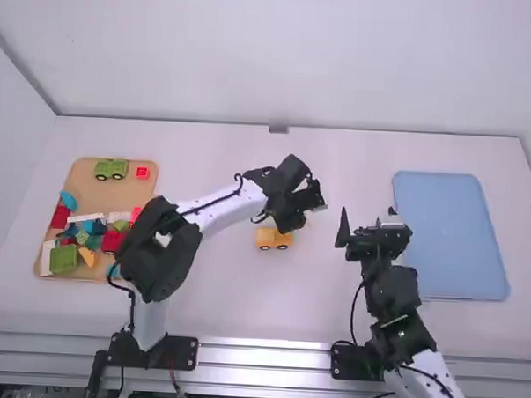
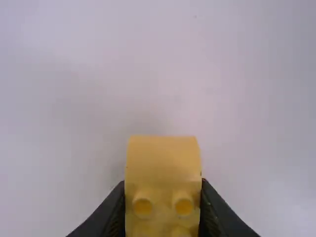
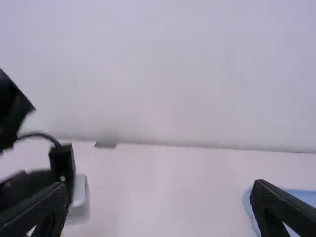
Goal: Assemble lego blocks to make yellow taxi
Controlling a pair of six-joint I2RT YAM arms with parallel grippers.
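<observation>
Yellow block [image 2: 163, 163] in left hand [image 1: 307, 211] – seemingly well inside table edges [image 1: 383, 131]

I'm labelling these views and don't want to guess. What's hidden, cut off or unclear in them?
- Left wrist view: one end of the held yellow block, cut off by the bottom edge; its underside is turned away.
- High view: the far side of the yellow car, turned from the camera.
- High view: part of the brown tray, behind the left arm.
- Right wrist view: the left arm, blurred and cut off by the left edge.
</observation>
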